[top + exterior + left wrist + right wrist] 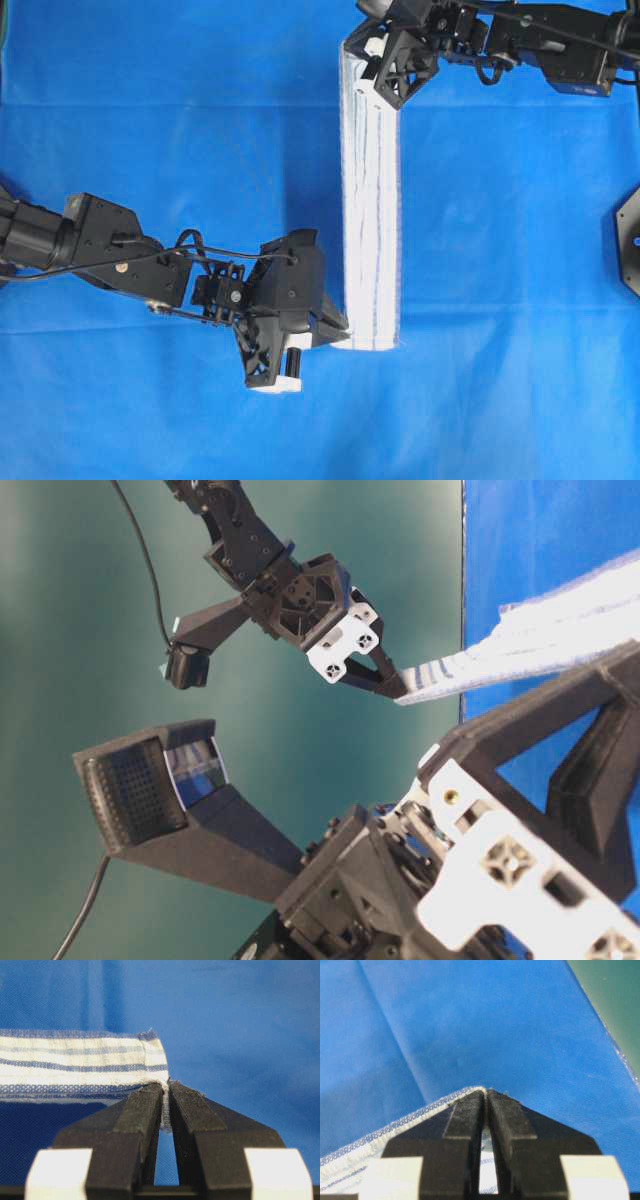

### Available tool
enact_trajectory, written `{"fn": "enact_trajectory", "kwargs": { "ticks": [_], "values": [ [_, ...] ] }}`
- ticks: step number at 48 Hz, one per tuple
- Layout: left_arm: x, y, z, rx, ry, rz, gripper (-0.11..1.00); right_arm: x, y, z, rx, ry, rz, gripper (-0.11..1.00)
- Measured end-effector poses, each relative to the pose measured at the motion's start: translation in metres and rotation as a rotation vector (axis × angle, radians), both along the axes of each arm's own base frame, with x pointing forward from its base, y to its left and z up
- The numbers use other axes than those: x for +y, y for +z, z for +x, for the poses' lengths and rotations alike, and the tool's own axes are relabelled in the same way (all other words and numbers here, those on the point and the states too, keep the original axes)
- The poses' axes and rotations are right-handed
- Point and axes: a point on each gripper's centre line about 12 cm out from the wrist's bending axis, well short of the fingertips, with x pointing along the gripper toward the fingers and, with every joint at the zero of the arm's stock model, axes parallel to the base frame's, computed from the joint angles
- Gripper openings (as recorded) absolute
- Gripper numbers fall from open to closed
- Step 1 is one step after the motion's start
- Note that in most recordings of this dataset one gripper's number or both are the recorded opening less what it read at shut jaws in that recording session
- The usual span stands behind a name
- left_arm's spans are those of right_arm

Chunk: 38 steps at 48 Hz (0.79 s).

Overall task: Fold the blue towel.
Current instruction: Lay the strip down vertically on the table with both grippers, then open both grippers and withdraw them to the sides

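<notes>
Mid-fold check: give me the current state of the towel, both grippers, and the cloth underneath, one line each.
blue towel: a long narrow strip, pinched at both ends, lifted at the far end.
left gripper: shut on the towel's near corner.
right gripper: shut on the towel's far corner.
large blue cloth: spread flat under everything, faint creases.

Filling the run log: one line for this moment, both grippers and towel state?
left gripper: shut on blue towel corner | right gripper: shut on opposite end's corner | towel: narrow strip stretched between them | blue cloth: underneath
</notes>
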Motion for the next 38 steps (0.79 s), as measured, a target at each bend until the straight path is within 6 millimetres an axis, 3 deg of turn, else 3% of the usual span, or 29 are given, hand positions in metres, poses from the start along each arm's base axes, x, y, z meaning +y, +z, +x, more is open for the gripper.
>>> {"fn": "enact_trajectory", "kwargs": {
  "ticks": [11,17,23,26,28,34,38],
  "values": [
    [-0.003,-0.001,-0.001,0.002,-0.005,-0.001,0.07,0.005,-0.001,0.002,0.006,0.017,-0.004,0.06],
    [-0.006,0.000,-0.001,0.000,-0.015,0.001,0.33,0.005,0.000,0.002,0.009,0.023,-0.011,0.08],
    [-0.008,0.004,-0.004,0.009,-0.026,0.009,0.53,0.005,0.000,0.002,0.023,0.035,-0.028,0.45],
    [-0.007,0.012,-0.008,0.016,-0.028,0.012,0.56,0.005,0.002,0.001,0.026,0.041,-0.039,0.61],
    [-0.006,0.018,-0.012,0.028,-0.029,0.015,0.56,0.005,0.006,0.001,0.020,0.044,-0.048,0.65],
    [-0.002,0.034,-0.027,0.055,-0.029,0.021,0.56,0.010,0.022,-0.006,-0.006,0.047,-0.067,0.57],
    [0.003,0.042,-0.037,0.055,-0.023,0.021,0.56,0.015,0.030,-0.014,-0.019,0.050,-0.074,0.58]
  ]
}}
